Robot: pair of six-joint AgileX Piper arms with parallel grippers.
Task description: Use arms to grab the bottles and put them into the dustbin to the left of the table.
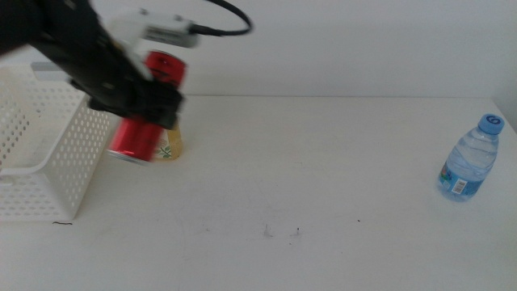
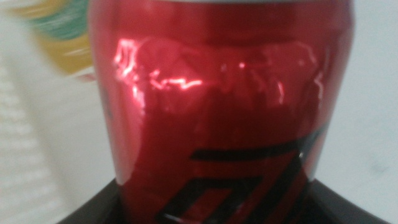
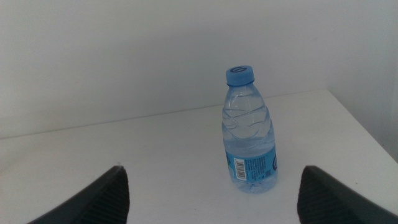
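My left gripper [image 1: 133, 97] is shut on the slim red can [image 1: 136, 139], holding it tilted above the table right beside the dustbin [image 1: 48, 145], a white lattice basket at the far left. In the left wrist view the can [image 2: 217, 106] fills the picture. Behind it stands the yellow tea bottle [image 1: 171, 145], mostly hidden, and its green label [image 2: 59, 31] shows blurred past the can. The small clear water bottle [image 1: 471, 160] with a blue cap stands upright at the table's right side. My right gripper [image 3: 214, 180] is open, facing that water bottle [image 3: 250, 134] from a short way off.
The white table [image 1: 283, 202] stretches bare between the can and the water bottle, with a few dark specks near the front. A white wall rises behind the table's far edge. The right arm is out of the middle view.
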